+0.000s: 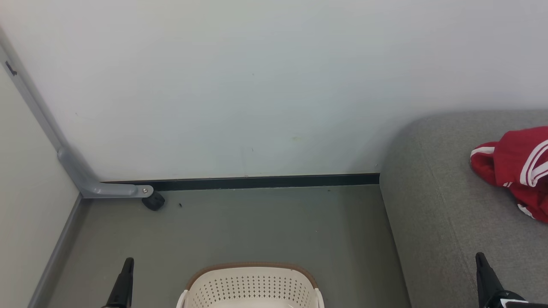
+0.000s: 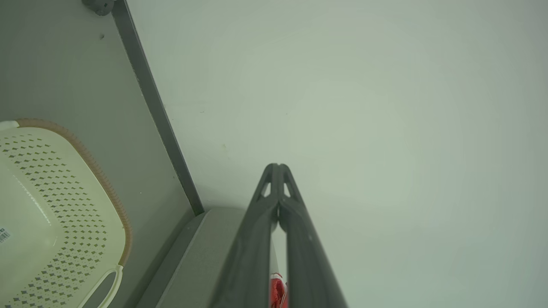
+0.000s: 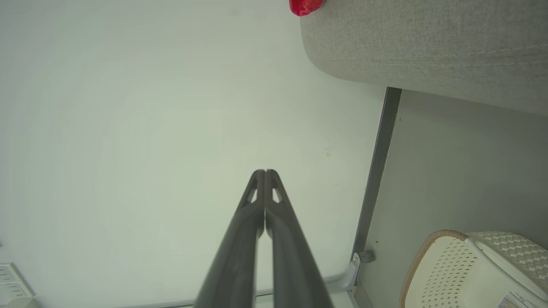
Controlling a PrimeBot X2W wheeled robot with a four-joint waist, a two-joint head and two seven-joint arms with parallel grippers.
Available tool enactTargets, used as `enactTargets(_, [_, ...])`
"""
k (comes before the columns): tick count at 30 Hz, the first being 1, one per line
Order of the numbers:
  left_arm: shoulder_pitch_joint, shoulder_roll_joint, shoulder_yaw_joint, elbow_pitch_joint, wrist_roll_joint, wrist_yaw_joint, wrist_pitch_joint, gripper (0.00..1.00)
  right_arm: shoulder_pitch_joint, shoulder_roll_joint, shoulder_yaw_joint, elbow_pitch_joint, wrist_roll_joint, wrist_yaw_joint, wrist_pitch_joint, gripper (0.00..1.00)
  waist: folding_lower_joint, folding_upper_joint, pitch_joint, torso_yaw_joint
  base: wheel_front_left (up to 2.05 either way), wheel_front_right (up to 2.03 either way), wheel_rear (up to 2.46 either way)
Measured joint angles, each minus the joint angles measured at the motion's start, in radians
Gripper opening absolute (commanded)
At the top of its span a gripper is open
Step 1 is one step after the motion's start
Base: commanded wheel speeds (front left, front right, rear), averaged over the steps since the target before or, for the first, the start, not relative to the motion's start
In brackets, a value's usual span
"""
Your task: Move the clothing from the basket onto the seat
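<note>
Head view with both wrist views. The clothing (image 1: 518, 167) lies bunched on the seat (image 1: 445, 205) toward its rear edge, near the wall (image 1: 257, 85). It shows red with white stripes, and the picture's right border cuts it off, so its full extent cannot be told. From the right wrist only a red scrap shows at the top border. From the left wrist a red sliver shows through the slit between the finger shafts.

The basket (image 1: 252, 286) stands on the floor (image 1: 265, 222) off the seat's left end, apart from it and well clear of the dark baseboard (image 1: 265, 182). The head view's bottom border cuts it, so only the far perforated wall and brown rim show. The left wrist view shows part of its inner wall and a barcode sticker (image 2: 4, 235), its print too small to read.

The left gripper (image 2: 277, 167) and the right gripper (image 3: 265, 173) each have their fingertips pressed together with nothing between them — both hang in air facing the wall. In the head view only their dark tips rise from the bottom border.

A grey bracket (image 1: 85, 179) with a black caster (image 1: 153, 201) sits at the floor's far left corner.
</note>
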Motion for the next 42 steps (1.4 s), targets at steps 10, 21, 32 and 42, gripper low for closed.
enactTargets(10, [0.000, 0.000, 0.000, 0.000, 0.000, 0.000, 0.000, 0.00, 0.000, 0.000, 0.000, 0.000, 0.000, 0.000, 0.000, 0.00, 0.0000, 0.0000, 0.000, 0.000, 0.00, 0.00, 0.00])
enactTargets(21, [0.000, 0.000, 0.000, -0.001, 0.000, 0.000, 0.000, 0.00, 0.000, 0.000, 0.000, 0.000, 0.001, 0.000, 0.000, 0.00, 0.0000, 0.0000, 0.000, 0.000, 0.00, 0.00, 0.00])
enactTargets(32, [0.000, 0.000, 0.000, -0.001, 0.000, 0.000, 0.000, 0.00, 0.000, 0.000, 0.000, 0.000, 0.001, 0.000, 0.000, 0.00, 0.0000, 0.0000, 0.000, 0.000, 0.00, 0.00, 0.00])
enactTargets(42, [0.000, 0.000, 0.000, -0.001, 0.000, 0.000, 0.000, 0.00, 0.000, 0.000, 0.000, 0.000, 0.001, 0.000, 0.000, 0.00, 0.0000, 0.0000, 0.000, 0.000, 0.00, 0.00, 0.00])
